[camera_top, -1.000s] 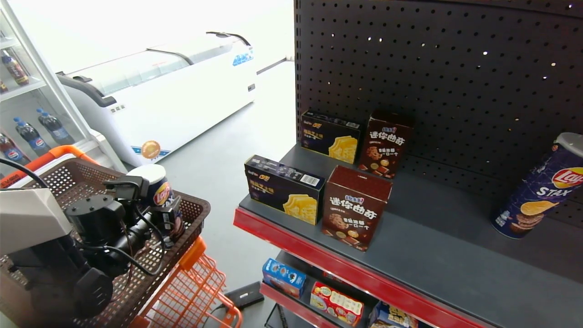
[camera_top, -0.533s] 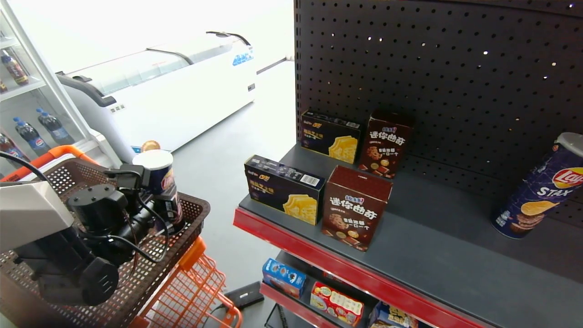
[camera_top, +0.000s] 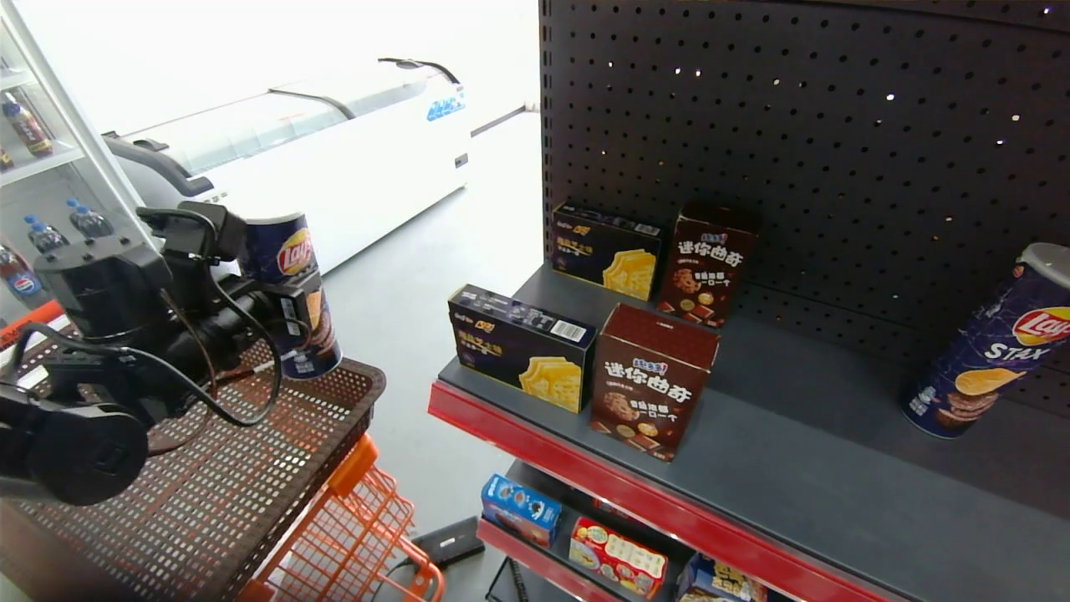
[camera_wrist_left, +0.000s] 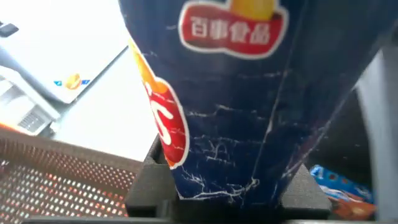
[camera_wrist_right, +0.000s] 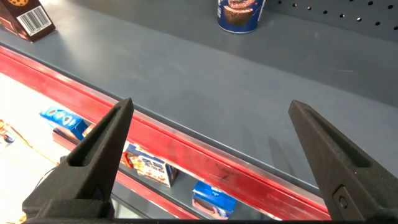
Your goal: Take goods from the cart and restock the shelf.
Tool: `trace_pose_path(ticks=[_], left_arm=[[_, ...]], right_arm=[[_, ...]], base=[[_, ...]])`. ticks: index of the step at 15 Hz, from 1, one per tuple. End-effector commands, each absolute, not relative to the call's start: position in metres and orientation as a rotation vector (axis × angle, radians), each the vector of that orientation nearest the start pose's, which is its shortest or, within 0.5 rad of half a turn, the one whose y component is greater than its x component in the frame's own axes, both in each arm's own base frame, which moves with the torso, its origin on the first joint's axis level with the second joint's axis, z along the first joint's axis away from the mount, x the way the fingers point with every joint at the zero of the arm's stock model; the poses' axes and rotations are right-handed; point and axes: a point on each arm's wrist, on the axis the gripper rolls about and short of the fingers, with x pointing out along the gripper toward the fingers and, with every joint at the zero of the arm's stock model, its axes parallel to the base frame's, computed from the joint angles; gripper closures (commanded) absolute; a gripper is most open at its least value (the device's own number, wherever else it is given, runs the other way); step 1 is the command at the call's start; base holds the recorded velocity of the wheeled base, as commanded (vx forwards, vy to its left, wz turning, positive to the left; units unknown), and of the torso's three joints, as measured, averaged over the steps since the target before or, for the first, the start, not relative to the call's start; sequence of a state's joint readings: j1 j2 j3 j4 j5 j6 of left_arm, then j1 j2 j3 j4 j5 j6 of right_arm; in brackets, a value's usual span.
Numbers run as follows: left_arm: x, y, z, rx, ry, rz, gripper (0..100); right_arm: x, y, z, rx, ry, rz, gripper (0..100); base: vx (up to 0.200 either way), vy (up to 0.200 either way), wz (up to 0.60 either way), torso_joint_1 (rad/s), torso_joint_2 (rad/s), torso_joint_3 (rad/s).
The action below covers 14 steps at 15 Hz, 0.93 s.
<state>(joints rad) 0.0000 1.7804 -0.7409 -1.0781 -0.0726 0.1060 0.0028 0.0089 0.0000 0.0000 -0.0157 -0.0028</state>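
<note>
My left gripper [camera_top: 284,305] is shut on a dark blue chips can [camera_top: 288,288], which hangs upright just above the brown cart basket [camera_top: 251,468]. The same chips can [camera_wrist_left: 249,106] rises close up between the black fingers in the left wrist view. On the grey shelf [camera_top: 794,468] another blue chips can [camera_top: 991,343] stands upright at the far right. My right gripper [camera_wrist_right: 217,155] is open, hovering before the shelf's red front edge [camera_wrist_right: 186,149], with that standing can's base [camera_wrist_right: 240,15] farther in.
Two dark blue cracker boxes [camera_top: 522,347] and two brown cookie boxes [camera_top: 652,380] stand at the shelf's left. The lower shelf holds snack boxes [camera_top: 522,506]. An orange cart frame [camera_top: 351,535], a white chest freezer [camera_top: 318,159] and a drinks fridge [camera_top: 42,209] are to the left.
My left gripper has lifted the chips can up out of the cart basket, so its base is now above the rim. The shelf goods have not moved.
</note>
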Motion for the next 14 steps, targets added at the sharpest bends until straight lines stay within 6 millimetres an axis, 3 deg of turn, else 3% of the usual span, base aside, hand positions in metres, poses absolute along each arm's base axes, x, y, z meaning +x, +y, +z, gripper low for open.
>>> trace_pose_path(ticks=[1, 4, 6, 8, 9, 10, 14], left_arm=[[0.276, -0.008, 0.240, 0.110, -0.167, -0.143, 100], [0.274, -0.023, 0.250, 0.099, -0.200, -0.196, 100], [0.268, -0.029, 0.246, 0.093, -0.189, -0.224, 100], [0.246, -0.054, 0.247, 0.065, -0.187, -0.438, 100], [0.246, -0.054, 0.247, 0.065, -0.187, -0.438, 100], [0.241, -0.060, 0.251, 0.063, -0.173, -0.619, 100], [0.234, -0.067, 0.259, 0.067, -0.182, -0.720, 100]], right_arm=[[-0.022, 0.000, 0.076, -0.003, 0.009, -0.014, 0], [-0.022, 0.000, 0.076, -0.003, 0.009, -0.012, 0], [-0.022, 0.000, 0.076, -0.003, 0.009, -0.012, 0], [-0.022, 0.000, 0.076, -0.003, 0.009, -0.012, 0], [-0.022, 0.000, 0.076, -0.003, 0.009, -0.012, 0], [-0.022, 0.000, 0.076, -0.003, 0.009, -0.012, 0], [-0.022, 0.000, 0.076, -0.003, 0.009, -0.014, 0]], base=[[0.000, 0.000, 0.00, 0.000, 0.00, 0.000], [0.000, 0.000, 0.00, 0.000, 0.00, 0.000], [0.000, 0.000, 0.00, 0.000, 0.00, 0.000], [0.000, 0.000, 0.00, 0.000, 0.00, 0.000], [0.000, 0.000, 0.00, 0.000, 0.00, 0.000], [0.000, 0.000, 0.00, 0.000, 0.00, 0.000], [0.000, 0.000, 0.00, 0.000, 0.00, 0.000]])
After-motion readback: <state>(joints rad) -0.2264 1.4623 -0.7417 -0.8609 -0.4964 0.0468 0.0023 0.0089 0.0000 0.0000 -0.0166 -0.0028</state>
